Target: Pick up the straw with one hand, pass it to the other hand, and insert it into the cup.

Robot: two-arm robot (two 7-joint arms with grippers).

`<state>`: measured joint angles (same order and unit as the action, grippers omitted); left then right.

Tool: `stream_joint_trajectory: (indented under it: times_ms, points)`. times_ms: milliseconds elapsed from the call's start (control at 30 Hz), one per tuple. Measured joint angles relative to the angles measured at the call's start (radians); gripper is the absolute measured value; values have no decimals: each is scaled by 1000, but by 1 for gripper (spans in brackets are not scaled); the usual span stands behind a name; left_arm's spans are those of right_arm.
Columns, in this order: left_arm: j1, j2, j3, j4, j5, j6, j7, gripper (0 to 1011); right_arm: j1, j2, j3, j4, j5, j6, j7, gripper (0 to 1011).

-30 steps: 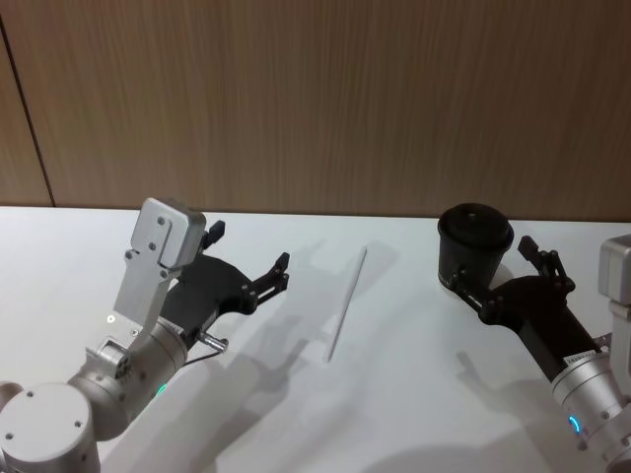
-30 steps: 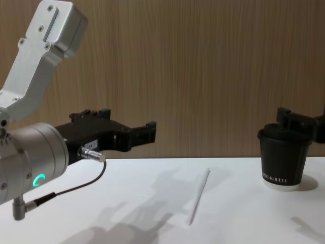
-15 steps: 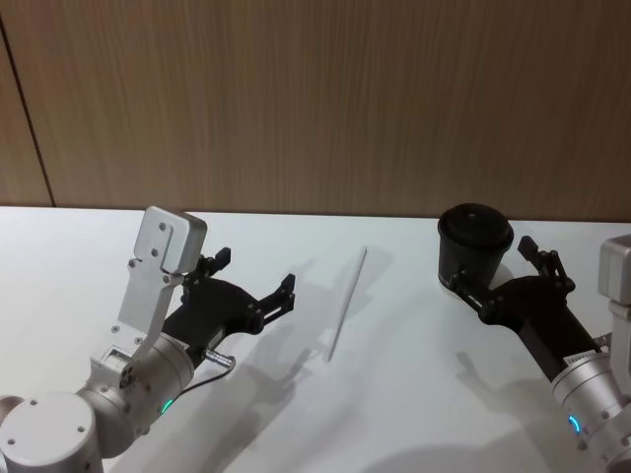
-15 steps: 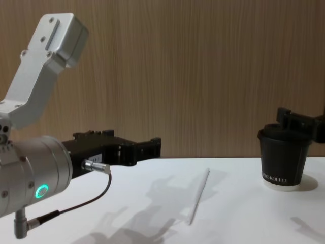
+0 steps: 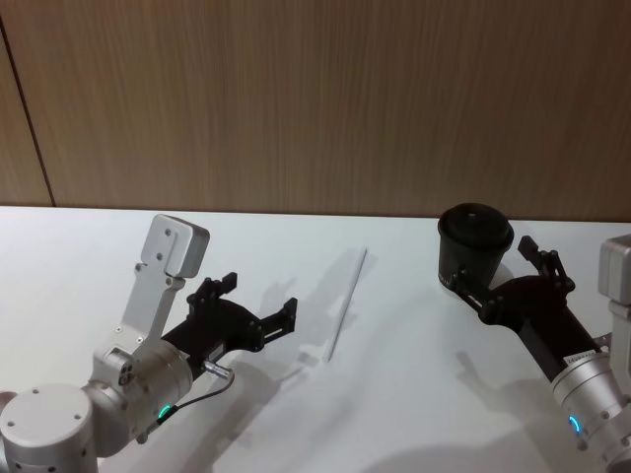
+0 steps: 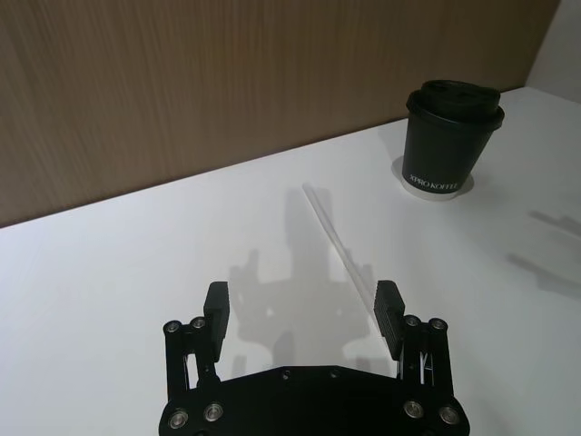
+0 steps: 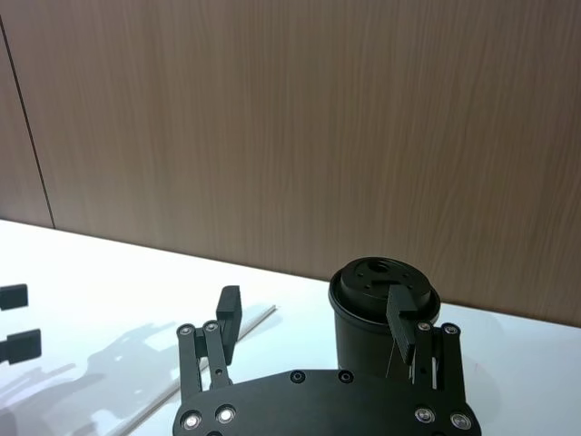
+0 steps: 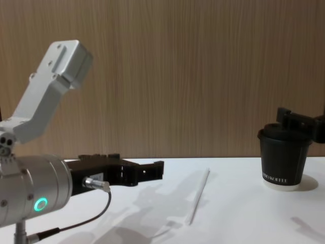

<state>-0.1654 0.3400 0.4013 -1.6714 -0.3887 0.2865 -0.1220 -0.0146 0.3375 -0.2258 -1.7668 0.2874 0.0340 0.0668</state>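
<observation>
The left gripper, jaws spread and empty, reaches low over the white table, aimed toward 2 o'clock. One straw lies flat at its 3 o'clock, long axis roughly 7 to 1 o'clock. One cup stands upright at the straw's 2 o'clock, the right gripper beside it, likewise spread

Hidden behind the right tool in the right wrist view: the lower body of the cup and a stretch of the straw. Cut off at the chest view's right edge: that tool beyond one finger.
</observation>
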Motion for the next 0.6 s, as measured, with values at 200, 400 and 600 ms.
stream_joint_trajectory:
  times_ms: [200, 400, 600]
  points:
    - [-17, -10, 10, 22, -14, 22, -35, 1003, 0, 0, 0, 0, 0, 0, 0, 1001]
    - [-33, -25, 24, 31, -19, 38, -60, 1003, 0, 0, 0, 0, 0, 0, 0, 1001]
    - [-48, -39, 43, 33, -12, 55, -71, 1003, 0, 0, 0, 0, 0, 0, 0, 1001]
